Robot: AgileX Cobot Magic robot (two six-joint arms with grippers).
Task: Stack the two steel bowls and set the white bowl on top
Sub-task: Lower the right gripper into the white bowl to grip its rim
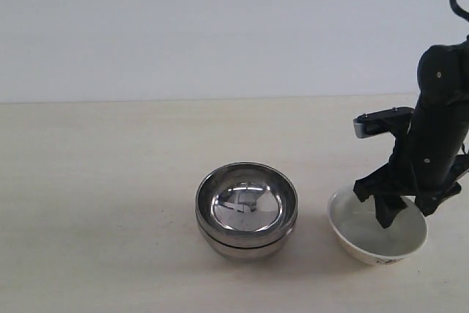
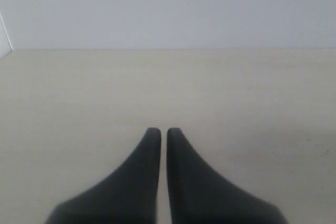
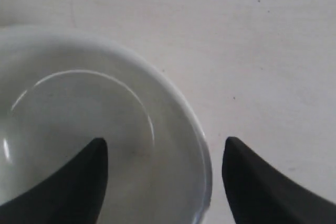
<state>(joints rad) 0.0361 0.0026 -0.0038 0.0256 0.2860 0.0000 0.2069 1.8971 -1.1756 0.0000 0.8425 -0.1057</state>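
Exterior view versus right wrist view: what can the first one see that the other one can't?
Only the exterior view shows the two steel bowls, stacked one inside the other, and the black arm. Only the right wrist view shows close up that the open right claw straddles the white bowl rim, one finger inside, one outside. Both show the white bowl, the claw and the pale table.

A plain, pale cream table [image 1: 88, 196] with a matte, faintly speckled top runs back to a bare off-white wall [image 1: 220, 20], the two meeting in a straight horizontal line, under soft, even light.
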